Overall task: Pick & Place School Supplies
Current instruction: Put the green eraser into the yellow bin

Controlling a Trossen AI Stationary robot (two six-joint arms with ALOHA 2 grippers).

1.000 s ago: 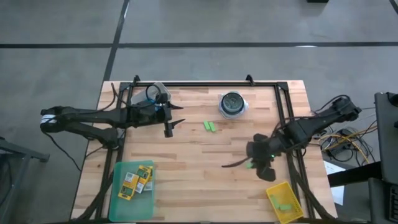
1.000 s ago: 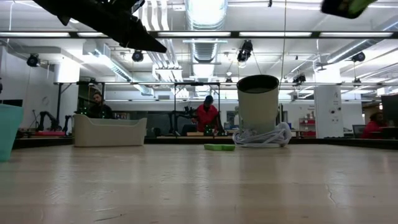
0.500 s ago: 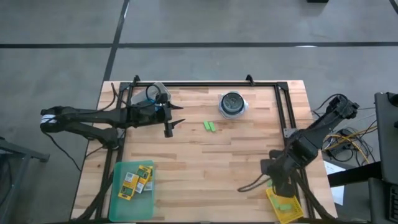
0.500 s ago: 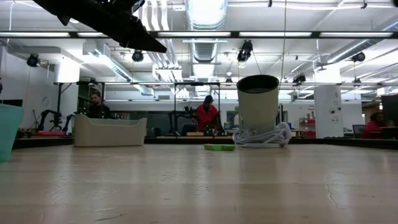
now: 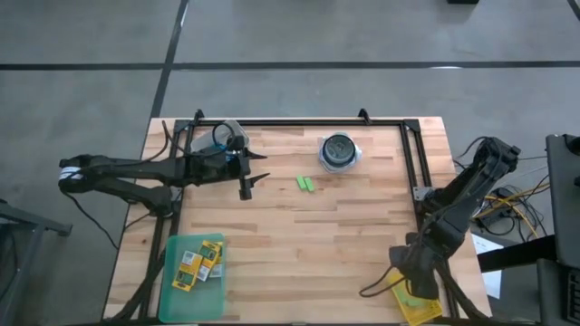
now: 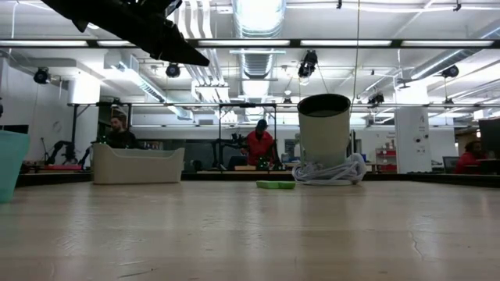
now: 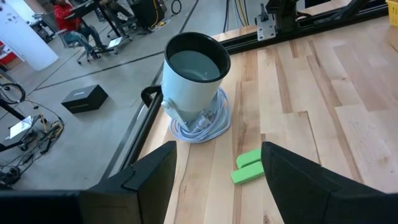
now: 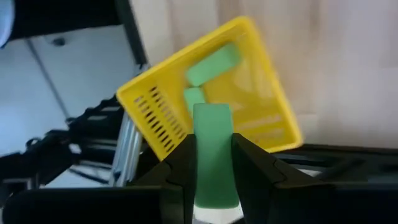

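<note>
Wood-slat table (image 5: 299, 235) w/ black frame, big workshop hall behind, ppl seated far back in low view. Right gripper (image 8: 213, 163) clamped on a light-green eraser block (image 8: 212, 149), poised over yellow bin (image 8: 155, 118) at table's near right corner (image 5: 419, 303); bin already holds 2 green blocks per right wrist view. Step in hand, by judgement: placing – carry looks done, release not yet. Next move likely calls for: lowering a touch so block sits inside bin walls, then spreading fingers, then lifting clear w/o snagging the rim; risk of block glancing off the bin's edge if let go off-centre. Left gripper (image 5: 246, 181) parked over table's far left, fingers apart, holding nothing, facing white cup (image 7: 193, 78) ringed by coiled white cable (image 7: 202, 127). Count: 2 green blocks (image 5: 306, 184) side by side mid-table, touching or nearly so; 1 in the grip; 2 in bin. Green tray (image 5: 172, 272) near left w/ crayon boxes (image 5: 199, 261), approx 3, hard to split. Scissors: none made out for sure.
</note>
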